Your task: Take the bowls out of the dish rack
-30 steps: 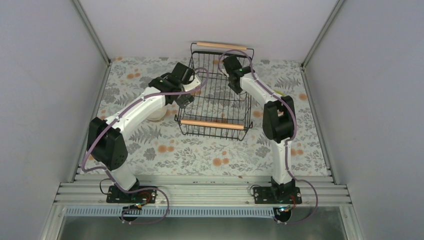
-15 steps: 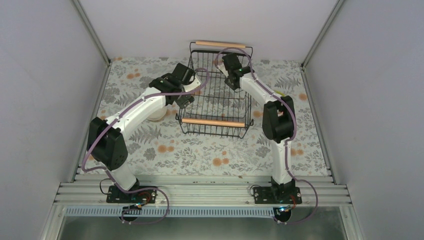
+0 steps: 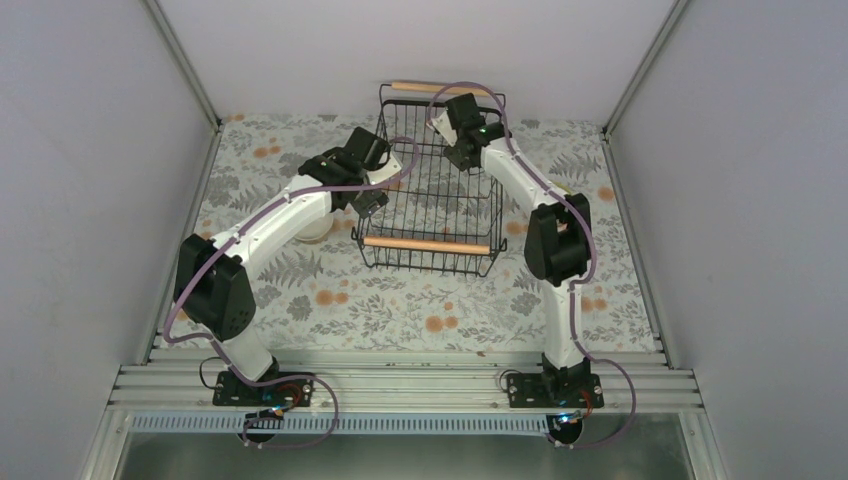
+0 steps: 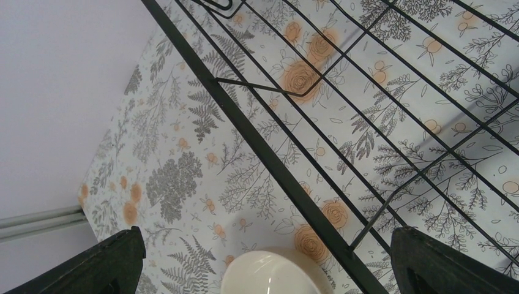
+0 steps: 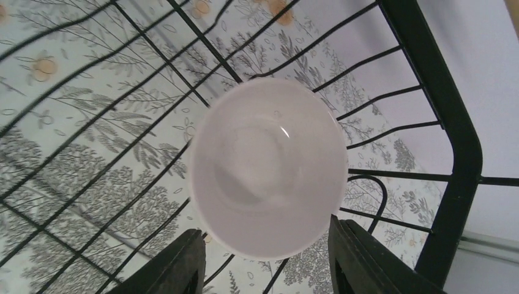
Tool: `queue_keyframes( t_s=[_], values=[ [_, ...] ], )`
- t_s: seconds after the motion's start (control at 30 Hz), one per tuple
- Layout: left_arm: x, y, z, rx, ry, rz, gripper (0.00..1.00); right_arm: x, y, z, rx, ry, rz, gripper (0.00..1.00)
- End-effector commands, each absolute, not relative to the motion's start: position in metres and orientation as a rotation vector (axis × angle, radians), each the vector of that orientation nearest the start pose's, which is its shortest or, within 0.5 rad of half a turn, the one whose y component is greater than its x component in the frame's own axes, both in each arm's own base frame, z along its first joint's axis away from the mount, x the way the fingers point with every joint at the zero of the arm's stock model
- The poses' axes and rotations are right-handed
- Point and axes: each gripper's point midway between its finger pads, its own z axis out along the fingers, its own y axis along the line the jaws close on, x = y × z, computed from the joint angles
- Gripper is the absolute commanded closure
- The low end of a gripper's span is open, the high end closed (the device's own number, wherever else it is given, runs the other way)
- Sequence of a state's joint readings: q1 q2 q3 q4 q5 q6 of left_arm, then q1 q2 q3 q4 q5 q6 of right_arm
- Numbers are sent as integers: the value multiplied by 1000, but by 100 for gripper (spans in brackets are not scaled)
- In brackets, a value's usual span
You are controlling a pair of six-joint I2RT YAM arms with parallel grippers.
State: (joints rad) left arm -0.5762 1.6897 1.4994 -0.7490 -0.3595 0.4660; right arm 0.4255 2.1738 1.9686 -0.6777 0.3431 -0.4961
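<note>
The black wire dish rack (image 3: pixel 430 185) with two wooden bar handles stands mid-table. A pale pink bowl (image 5: pixel 269 165) sits upright in its far right corner. My right gripper (image 5: pixel 269 260) (image 3: pixel 453 140) is open just above it, one finger on each side of the bowl's near edge. A cream bowl (image 4: pixel 275 275) stands on the table just outside the rack's left rim (image 4: pixel 269 153); it also shows in the top view (image 3: pixel 316 232), mostly under my left arm. My left gripper (image 4: pixel 275 266) (image 3: pixel 368 202) hangs wide open and empty over that bowl and the rim.
The floral tablecloth (image 3: pixel 400 305) covers the table. Grey walls close in on the left, right and back. The rack's far handle (image 3: pixel 442 90) lies near the back wall. The near handle (image 3: pixel 428 244) faces the arm bases.
My right gripper has moved up, back and a little left over the rack, toward the pink bowl. The left arm has hardly moved.
</note>
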Motion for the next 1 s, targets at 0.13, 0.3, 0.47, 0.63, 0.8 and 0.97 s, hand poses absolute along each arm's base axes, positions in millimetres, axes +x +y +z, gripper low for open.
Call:
queue_keyframes(
  t_s=[0.13,0.3,0.47,0.63,0.8,0.97],
  values=[
    [404,-193,193,1100,2214,406,0,528,193,172,-944,2329,-347,48],
    [403,-192,196,1095,2208,408,0,513,216,156,-1081,2371,-163,52],
    [402,-190,197,1093,2207,412,0,507,228,145,-1176,2391,-72,59],
    [401,-190,199,1091,2202,410,0,515,225,132,-1194,2389,-92,61],
    [400,-190,199,1092,2202,409,0,526,220,127,-1184,2377,-104,62],
    [400,-189,197,1092,2204,409,0,535,212,122,-1176,2376,-117,63]
  ],
)
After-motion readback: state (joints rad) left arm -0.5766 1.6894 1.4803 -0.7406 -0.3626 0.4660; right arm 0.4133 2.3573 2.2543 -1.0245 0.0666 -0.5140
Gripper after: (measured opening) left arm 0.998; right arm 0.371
